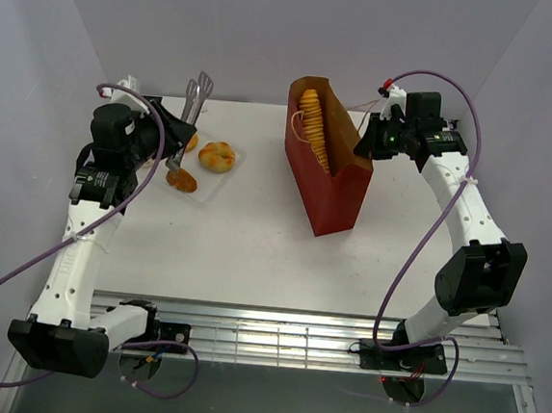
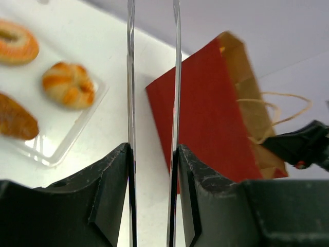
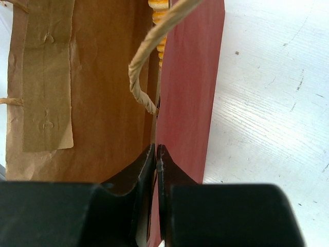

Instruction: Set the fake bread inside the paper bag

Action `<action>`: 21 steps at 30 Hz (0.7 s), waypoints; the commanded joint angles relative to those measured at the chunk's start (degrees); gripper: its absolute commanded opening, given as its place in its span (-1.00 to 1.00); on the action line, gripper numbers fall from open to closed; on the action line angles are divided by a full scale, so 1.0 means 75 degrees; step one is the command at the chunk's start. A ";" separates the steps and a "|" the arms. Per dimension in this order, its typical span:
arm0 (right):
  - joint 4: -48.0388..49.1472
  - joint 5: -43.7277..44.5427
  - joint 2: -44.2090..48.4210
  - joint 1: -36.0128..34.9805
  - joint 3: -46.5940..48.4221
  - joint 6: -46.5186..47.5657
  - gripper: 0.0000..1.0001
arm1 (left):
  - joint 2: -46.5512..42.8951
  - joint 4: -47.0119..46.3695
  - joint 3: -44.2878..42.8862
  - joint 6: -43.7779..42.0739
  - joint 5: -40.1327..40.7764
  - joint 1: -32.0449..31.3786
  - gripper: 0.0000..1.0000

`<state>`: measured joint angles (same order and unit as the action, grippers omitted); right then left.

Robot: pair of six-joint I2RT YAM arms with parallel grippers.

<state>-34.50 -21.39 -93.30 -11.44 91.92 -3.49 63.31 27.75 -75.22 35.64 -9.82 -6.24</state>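
Your dark-red paper bag [image 1: 340,188] stands upright mid-table, mouth up, long side running far-left to near-right, the long ridged golden loaf [image 1: 314,128] on end inside. Your right gripper [image 3: 156,149] is pinched tight on the bag's wall at the rim. Your left gripper [image 2: 153,149], partly closed, clamps long metal tongs [image 2: 176,77]; the round bun [image 2: 68,84] sits on a clear plastic tray [image 2: 67,131] beside it, well apart from the bag.

This is a robot lab test cell. Plain pale walls [image 1: 272,32] box in a white table [image 1: 253,253]. A cabled left arm [image 1: 79,247] and right arm [image 1: 469,214] are bolted to slotted metal rails [image 1: 284,341] at its near edge.
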 commanded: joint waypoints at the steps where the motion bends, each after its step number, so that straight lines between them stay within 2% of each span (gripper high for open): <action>1: 0.0159 -0.0043 0.0205 -0.0045 -0.0033 0.0172 -0.76 | -0.0343 -0.0043 0.0896 0.0275 -0.1160 0.0608 0.02; 4: 0.0147 -0.0019 0.0205 -0.0045 -0.0068 0.0195 -0.74 | -0.0414 -0.0334 0.1589 0.0369 -0.1606 0.1217 0.02; 9: 0.0206 -0.0113 0.0229 -0.0033 -0.0185 0.0195 -0.72 | -0.0309 -0.1366 0.3242 0.0990 -0.3212 0.2003 0.01; 15: 0.0264 -0.0125 0.0287 -0.0045 -0.0303 0.0184 -0.68 | -0.0086 -0.1999 0.3969 0.1341 -0.3506 0.2051 0.02; 21: 0.0311 -0.0113 0.0334 -0.0045 -0.0432 0.0184 -0.39 | 0.0078 -0.2339 0.4532 0.1600 -0.3577 0.2051 0.04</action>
<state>-34.09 -21.58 -93.10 -11.44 89.01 -2.72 64.14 14.37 -42.70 46.02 -34.35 8.88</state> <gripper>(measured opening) 0.286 0.519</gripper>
